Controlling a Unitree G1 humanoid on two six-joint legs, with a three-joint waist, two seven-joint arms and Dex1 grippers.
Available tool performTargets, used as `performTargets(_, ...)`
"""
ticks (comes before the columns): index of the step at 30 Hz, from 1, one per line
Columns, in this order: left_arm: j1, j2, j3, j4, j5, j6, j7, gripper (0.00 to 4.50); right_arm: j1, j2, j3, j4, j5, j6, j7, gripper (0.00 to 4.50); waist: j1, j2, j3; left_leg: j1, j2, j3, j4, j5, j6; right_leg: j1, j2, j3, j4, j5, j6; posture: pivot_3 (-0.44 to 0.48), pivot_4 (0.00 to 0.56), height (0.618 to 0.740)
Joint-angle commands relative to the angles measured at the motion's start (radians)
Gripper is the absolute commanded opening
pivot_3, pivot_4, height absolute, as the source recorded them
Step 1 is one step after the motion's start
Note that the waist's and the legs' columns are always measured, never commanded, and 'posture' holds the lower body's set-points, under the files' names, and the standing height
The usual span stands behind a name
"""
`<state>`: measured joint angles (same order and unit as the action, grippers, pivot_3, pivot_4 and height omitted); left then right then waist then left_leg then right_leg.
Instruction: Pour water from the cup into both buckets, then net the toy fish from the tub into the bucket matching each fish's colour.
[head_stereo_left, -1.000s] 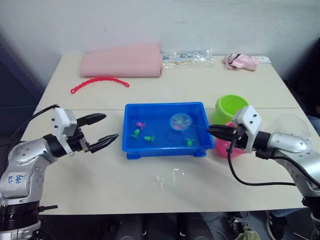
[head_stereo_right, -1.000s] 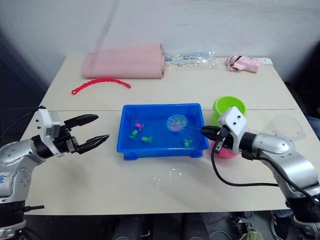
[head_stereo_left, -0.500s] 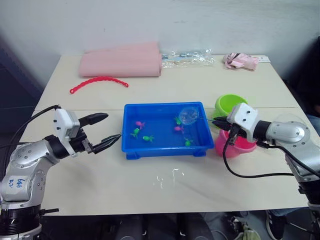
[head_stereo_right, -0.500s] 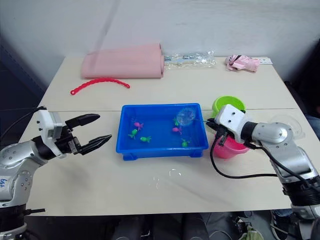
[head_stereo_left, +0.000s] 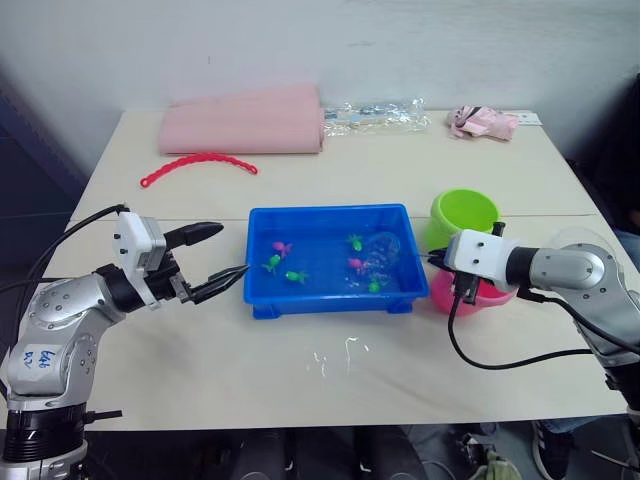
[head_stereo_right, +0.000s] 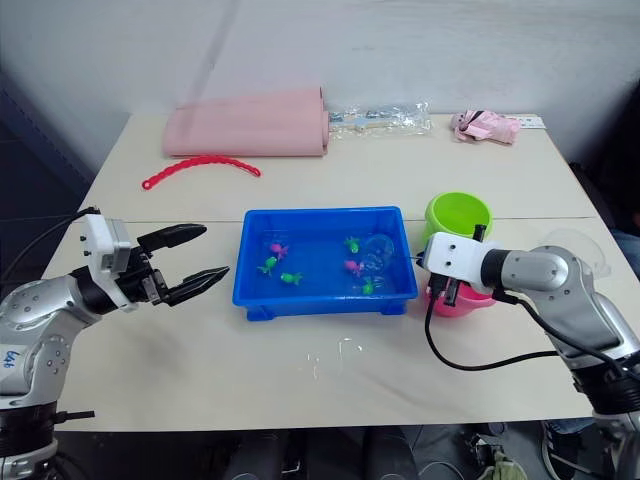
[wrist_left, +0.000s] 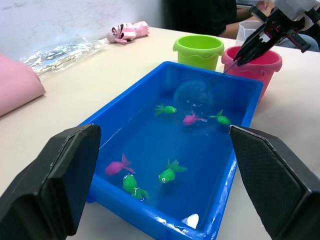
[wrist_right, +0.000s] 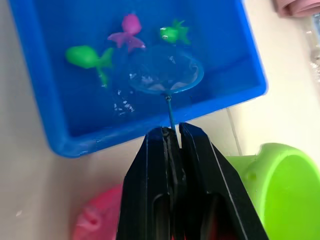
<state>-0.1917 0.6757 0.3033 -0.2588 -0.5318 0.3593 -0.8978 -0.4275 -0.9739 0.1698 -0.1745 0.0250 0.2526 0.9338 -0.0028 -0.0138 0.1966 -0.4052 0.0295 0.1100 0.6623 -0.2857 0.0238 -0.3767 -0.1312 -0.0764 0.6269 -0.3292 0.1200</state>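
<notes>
Right claw (wrist_right: 171, 131) is clamped on the thin dark handle of the small round blue-rimmed scoop net (wrist_right: 166, 73), whose hoop sits low inside the shallow bright blue plastic tub (head_stereo_left: 262, 222), at the end nearest that claw. A magenta toy fish (head_stereo_left: 354, 263) and two green toy fish (head_stereo_left: 374, 287) lie just beside the hoop; another magenta fish (head_stereo_left: 281, 246) and two more green ones (head_stereo_left: 271, 264) lie toward the tub's other end. Left claw (head_stereo_left: 222, 254) hovers above the pale surface (head_stereo_left: 300, 370) just off the tub's left end, its black fingers spread apart and holding nothing. A lime green plastic bucket (head_stereo_left: 465, 215) and a pink plastic bucket (head_stereo_left: 481, 291) stand touching each other just right of the tub.
</notes>
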Motion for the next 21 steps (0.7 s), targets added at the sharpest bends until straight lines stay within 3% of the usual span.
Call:
performTargets(1,-0.013,-0.002,0.004,-0.006,-0.026,-0.005,0.001,4.46,-0.024,-0.013,-0.011,-0.047,0.002,0.068,0.042,0.0,0.0,0.0,0.0,0.0,0.0,0.0,0.0,0.0,0.0,0.0,0.0,0.0,0.0,0.0,0.0,0.0,0.15,0.74)
performTargets(9,-0.011,-0.003,0.006,-0.002,-0.025,-0.014,0.002,4.46,-0.012,0.088,-0.062,-0.079,0.104,0.23,0.031,0.0,-0.001,0.0,0.0,0.0,0.001,0.0,0.0,0.0,0.0,0.0,-0.001,0.0,0.0,0.0,0.0,0.0,0.15,0.74)
performTargets(21,-0.007,0.007,0.018,-0.005,-0.026,-0.018,-0.005,4.46,-0.032,0.213,-0.027,-0.048,0.132,0.269,0.023,0.0,-0.002,0.0,0.0,0.0,0.001,0.0,0.0,0.0,-0.001,0.0,0.0,0.0,0.0,0.0,0.0,0.0,0.15,0.74)
